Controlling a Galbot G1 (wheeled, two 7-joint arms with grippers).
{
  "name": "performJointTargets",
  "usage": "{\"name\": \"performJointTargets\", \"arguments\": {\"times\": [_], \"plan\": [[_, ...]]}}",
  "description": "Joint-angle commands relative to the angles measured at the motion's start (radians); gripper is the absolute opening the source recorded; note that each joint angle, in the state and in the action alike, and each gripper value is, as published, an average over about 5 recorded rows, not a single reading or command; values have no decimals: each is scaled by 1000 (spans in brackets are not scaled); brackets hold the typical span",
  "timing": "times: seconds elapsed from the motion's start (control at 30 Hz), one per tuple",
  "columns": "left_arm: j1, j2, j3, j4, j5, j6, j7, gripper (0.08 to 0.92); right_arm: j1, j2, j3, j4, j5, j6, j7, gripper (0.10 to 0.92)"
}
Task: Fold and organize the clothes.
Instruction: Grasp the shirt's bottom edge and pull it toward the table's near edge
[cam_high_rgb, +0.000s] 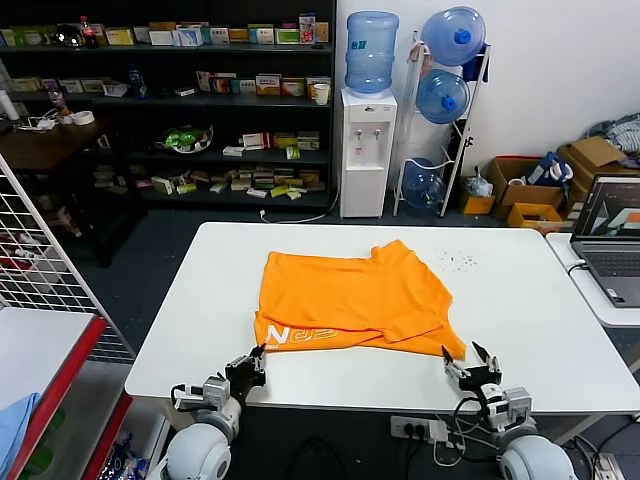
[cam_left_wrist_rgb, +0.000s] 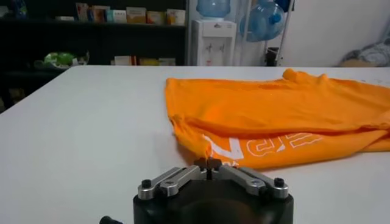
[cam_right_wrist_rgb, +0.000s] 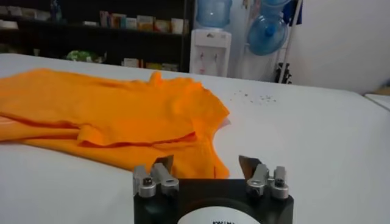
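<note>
The bright orange T-shirt (cam_high_rgb: 352, 300) lies folded over on the white table (cam_high_rgb: 540, 340), with white lettering (cam_high_rgb: 300, 336) along its near left edge. It also shows in the left wrist view (cam_left_wrist_rgb: 274, 115) and the right wrist view (cam_right_wrist_rgb: 122, 115). My left gripper (cam_high_rgb: 256, 356) sits at the table's front edge, shut on the shirt's near left corner. My right gripper (cam_high_rgb: 470, 358) sits at the front edge by the shirt's near right corner, open and empty (cam_right_wrist_rgb: 206, 164).
A laptop (cam_high_rgb: 610, 240) stands on a side table at the right. Small dark specks (cam_high_rgb: 455, 262) lie on the table beyond the shirt. A water dispenser (cam_high_rgb: 367, 150) and shelves (cam_high_rgb: 170, 110) stand behind. A wire rack (cam_high_rgb: 40, 260) is at the left.
</note>
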Motion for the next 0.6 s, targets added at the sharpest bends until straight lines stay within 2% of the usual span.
{"name": "performJointTargets", "arguments": {"times": [0.03, 0.37, 0.6], "plan": [[2, 2, -2, -2, 1, -2, 1, 98, 31, 16, -9, -60, 1, 11, -5, 639], [12, 6, -6, -18, 4, -2, 0, 98, 23, 19, -12, -43, -19, 17, -7, 345], [20, 37, -6, -51, -28, 10, -4, 98, -19, -27, 12, 12, -18, 1, -5, 151]]}}
